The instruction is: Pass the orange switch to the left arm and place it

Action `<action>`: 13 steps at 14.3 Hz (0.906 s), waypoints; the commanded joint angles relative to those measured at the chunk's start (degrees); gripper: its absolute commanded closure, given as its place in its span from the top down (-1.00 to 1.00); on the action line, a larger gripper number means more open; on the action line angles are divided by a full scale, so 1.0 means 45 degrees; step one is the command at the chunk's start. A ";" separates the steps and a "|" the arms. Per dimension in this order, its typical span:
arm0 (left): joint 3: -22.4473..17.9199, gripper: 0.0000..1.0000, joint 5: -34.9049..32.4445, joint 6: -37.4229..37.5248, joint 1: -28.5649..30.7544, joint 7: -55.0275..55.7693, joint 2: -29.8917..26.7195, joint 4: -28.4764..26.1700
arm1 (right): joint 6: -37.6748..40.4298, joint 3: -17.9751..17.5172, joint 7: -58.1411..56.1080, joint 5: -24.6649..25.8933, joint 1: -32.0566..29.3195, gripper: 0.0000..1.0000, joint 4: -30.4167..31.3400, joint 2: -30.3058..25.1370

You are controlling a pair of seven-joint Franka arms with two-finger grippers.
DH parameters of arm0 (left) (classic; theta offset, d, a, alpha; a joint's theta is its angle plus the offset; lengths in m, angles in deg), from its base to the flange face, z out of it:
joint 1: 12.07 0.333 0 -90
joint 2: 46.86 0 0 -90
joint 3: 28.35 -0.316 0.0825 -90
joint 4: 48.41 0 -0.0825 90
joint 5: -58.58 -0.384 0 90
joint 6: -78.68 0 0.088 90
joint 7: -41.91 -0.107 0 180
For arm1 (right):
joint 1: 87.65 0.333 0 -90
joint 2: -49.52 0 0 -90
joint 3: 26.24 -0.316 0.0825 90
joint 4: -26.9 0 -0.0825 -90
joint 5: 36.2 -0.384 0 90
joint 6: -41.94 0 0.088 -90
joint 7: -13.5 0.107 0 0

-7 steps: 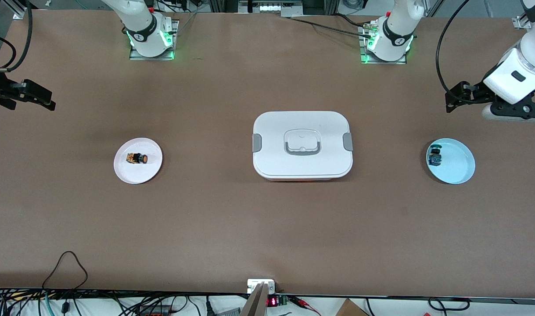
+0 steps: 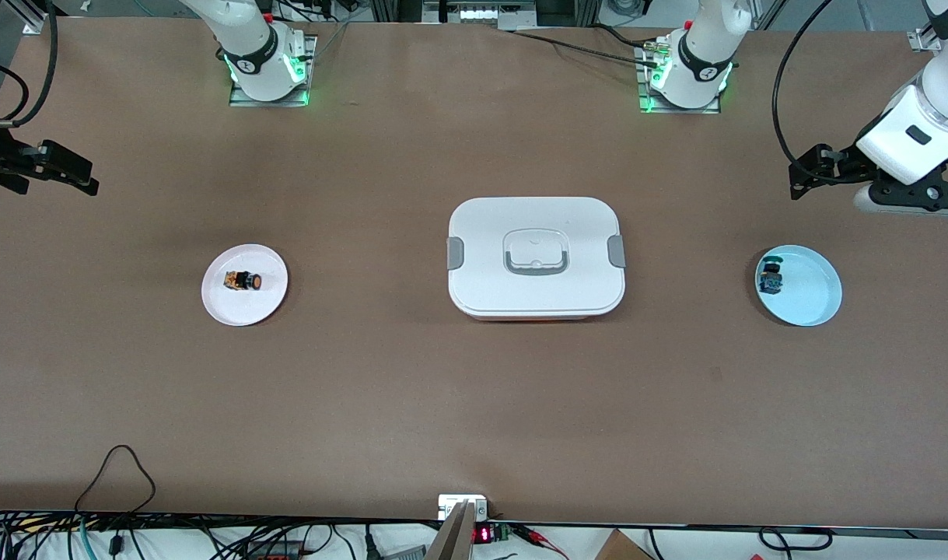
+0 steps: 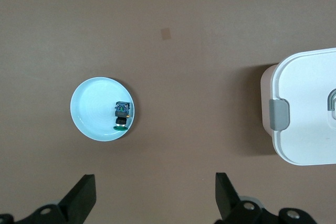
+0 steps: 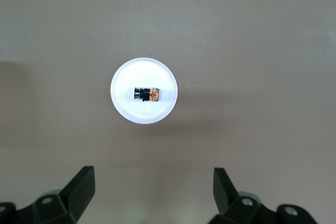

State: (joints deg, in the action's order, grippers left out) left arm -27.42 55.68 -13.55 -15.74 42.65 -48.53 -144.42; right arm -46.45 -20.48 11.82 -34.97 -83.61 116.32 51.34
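The orange switch [image 2: 243, 280] lies on its side on a small white plate [image 2: 244, 313] toward the right arm's end of the table; the right wrist view shows the switch [image 4: 147, 94] on that plate [image 4: 122, 109]. My right gripper [image 2: 73, 177] hangs open and empty over the table's edge at that end, apart from the plate, and its open gripper [image 4: 153, 171] shows in its wrist view. The white box [image 2: 536, 292] sits shut at mid-table. My left gripper [image 2: 804, 173] hovers open and empty at the left arm's end, seen as a gripper [image 3: 155, 178] with nothing between its fingers.
A blue switch [image 2: 770, 278] with a teal cap lies on a light blue plate [image 2: 816, 305] toward the left arm's end, also seen as a switch [image 3: 122, 115] on its plate [image 3: 92, 116]. The box [image 3: 307, 108] corner shows in the left wrist view. Cables run along the table's near edge.
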 commanded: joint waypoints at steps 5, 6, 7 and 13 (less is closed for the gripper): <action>-0.0090 1.00 0.0274 0.0203 -0.0103 0.0031 0.0019 0.0203 | -0.0432 0.0008 -0.0135 -0.0314 0.0000 1.00 -0.0066 0.0707; -0.0090 1.00 0.0274 0.0203 -0.0103 0.0031 0.0019 0.0203 | -0.0570 0.0008 -0.0116 -0.0275 0.0001 1.00 -0.0066 0.0805; -0.0090 1.00 0.0274 0.0203 -0.0103 0.0031 0.0019 0.0183 | -0.0687 0.0008 -0.0115 -0.0294 0.0001 1.00 -0.0047 0.0864; -0.0090 1.00 0.0274 0.0203 -0.0103 0.0031 0.0019 0.0183 | -0.1488 0.0009 -0.0154 -0.0080 0.0039 1.00 0.0070 0.1840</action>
State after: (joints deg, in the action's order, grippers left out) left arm -27.42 55.68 -13.55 -15.75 42.65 -48.53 -144.41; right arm -52.08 -20.45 11.82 -35.56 -83.66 116.53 58.43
